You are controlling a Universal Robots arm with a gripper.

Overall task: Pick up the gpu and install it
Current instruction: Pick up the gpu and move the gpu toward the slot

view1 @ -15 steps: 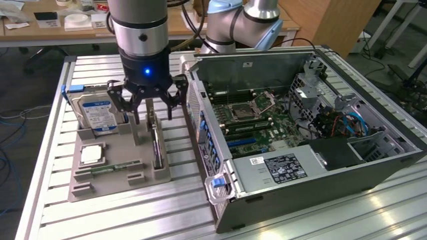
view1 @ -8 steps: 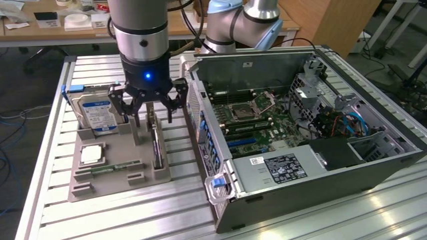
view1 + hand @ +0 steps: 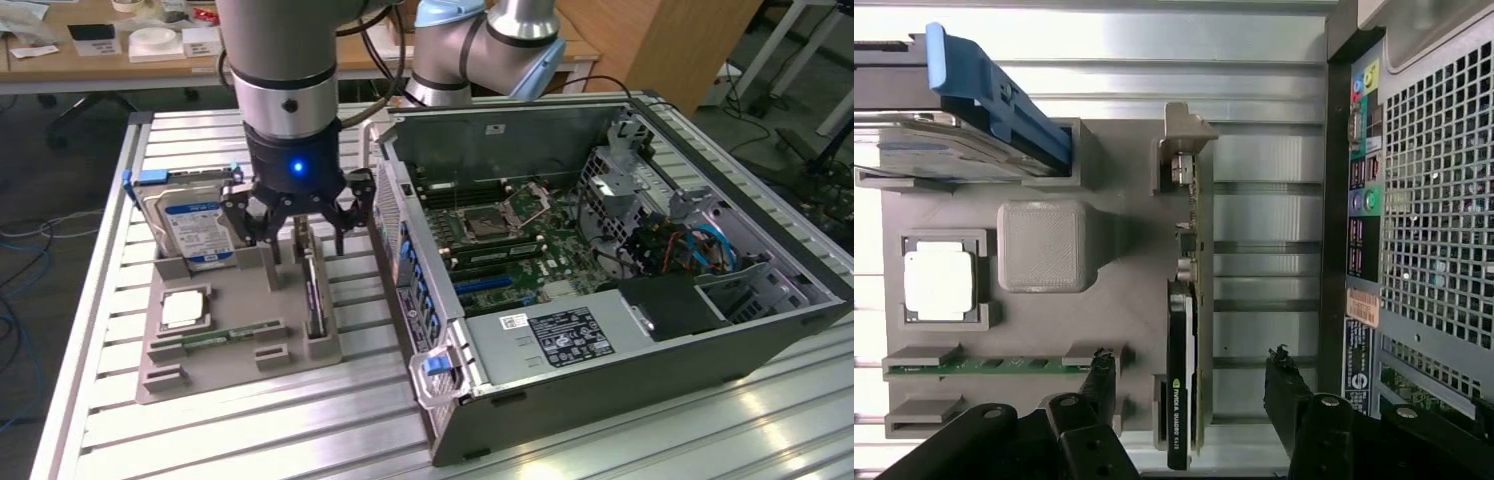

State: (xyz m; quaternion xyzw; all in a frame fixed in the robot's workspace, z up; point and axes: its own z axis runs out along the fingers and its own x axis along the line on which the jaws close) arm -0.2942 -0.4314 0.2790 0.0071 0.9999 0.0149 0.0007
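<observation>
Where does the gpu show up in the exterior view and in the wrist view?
Exterior view: the gpu stands on edge in the gray tray, right under the open hand, beside the computer case.
Wrist view: the gpu is seen edge-on between the hand's fingers, the computer case to one side.
Shared landmark: the square silver chip in the tray.
</observation>
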